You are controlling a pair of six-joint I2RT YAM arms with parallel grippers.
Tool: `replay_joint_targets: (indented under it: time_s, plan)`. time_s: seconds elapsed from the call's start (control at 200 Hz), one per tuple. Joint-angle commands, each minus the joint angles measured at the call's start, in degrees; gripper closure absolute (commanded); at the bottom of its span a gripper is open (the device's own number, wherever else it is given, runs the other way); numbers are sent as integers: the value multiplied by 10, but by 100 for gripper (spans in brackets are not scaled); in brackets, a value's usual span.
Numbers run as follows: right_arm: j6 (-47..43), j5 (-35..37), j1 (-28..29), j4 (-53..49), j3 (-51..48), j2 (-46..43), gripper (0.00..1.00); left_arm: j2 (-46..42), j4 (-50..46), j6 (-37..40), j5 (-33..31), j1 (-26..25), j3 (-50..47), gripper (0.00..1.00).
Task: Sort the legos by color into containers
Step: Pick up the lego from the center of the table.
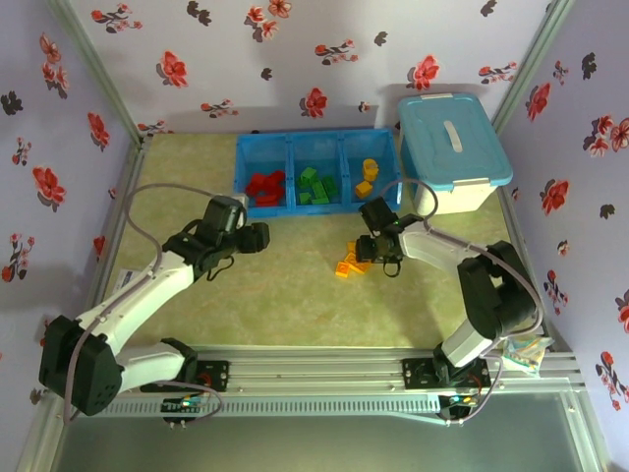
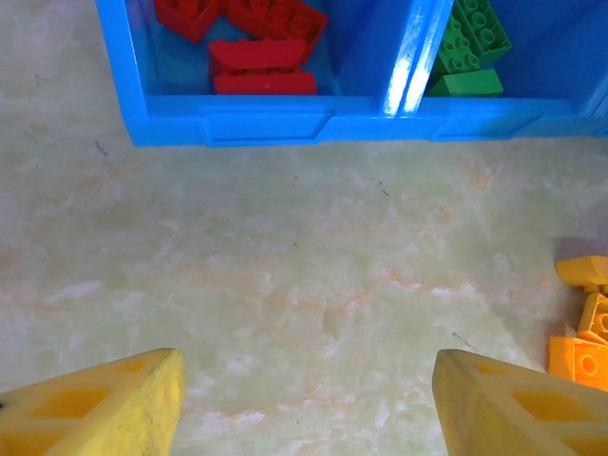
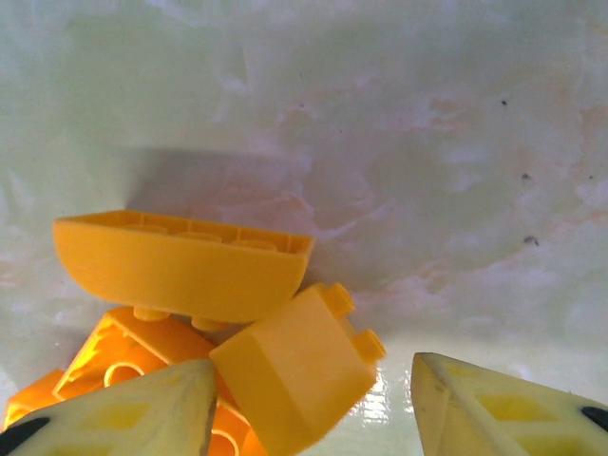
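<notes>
**Right jaws parted around a small yellow brick**

Our right gripper has its jaws apart and grips nothing yet. A small yellow brick sits between them, tilted, close against one finger with a gap to the other. Just beyond it a long curved brick lies crosswise and may get nudged. The tray and its yellow compartment lie near, farther out. Our left gripper hangs open and empty over bare table, farther from these bricks.

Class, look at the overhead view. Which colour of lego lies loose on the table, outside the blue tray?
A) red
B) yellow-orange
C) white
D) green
B: the loose yellow-orange legos lie on the table in front of the tray, while the red legos and green legos sit in its compartments.
</notes>
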Motion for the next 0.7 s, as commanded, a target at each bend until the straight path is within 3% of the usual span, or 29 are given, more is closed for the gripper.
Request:
replay_joint_targets:
  time_s: [0.0,0.485,0.695]
  plan:
    - [-6,24,3,-31,9,17,49,-14,4,-6,-9,-2,-12,30]
    - [11,54,-5,-36,-4,10,74,-30,7,-10,-12,-2,-30,31]
    - [13,58,-5,-41,-9,-16,80,-39,6,-17,-12,-3,-39,31]
